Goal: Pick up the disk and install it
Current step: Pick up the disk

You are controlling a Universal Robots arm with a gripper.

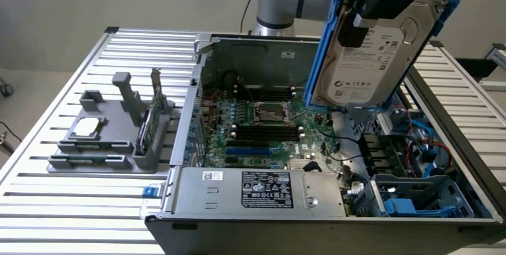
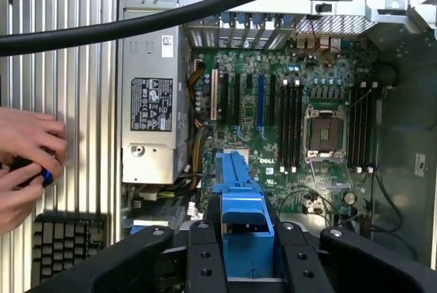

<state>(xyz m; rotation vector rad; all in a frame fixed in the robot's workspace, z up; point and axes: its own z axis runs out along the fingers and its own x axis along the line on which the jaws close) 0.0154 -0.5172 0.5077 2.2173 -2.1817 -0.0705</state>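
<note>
The disk (image 1: 371, 59), a silver-grey hard drive with a white label in a blue plastic carrier, hangs tilted and nearly upright above the open computer case (image 1: 189, 118), over its side at the exterior view's right. My gripper (image 1: 362, 24) is shut on the disk's upper part. In the wrist view the carrier's blue edge (image 2: 240, 197) runs between my black fingers (image 2: 205, 255), with the gripper (image 2: 247, 255) looking down on the motherboard (image 2: 300, 122).
A grey fixture (image 1: 103, 157) on the slatted table holds a small silver CPU chip (image 1: 87, 127) and a thin circuit card (image 1: 156, 115). The power supply (image 1: 261, 190) fills the case's front. A drive bay (image 1: 419, 198) with blue parts sits front right. A person's hands (image 2: 24, 163) rest near a keyboard (image 2: 68, 242).
</note>
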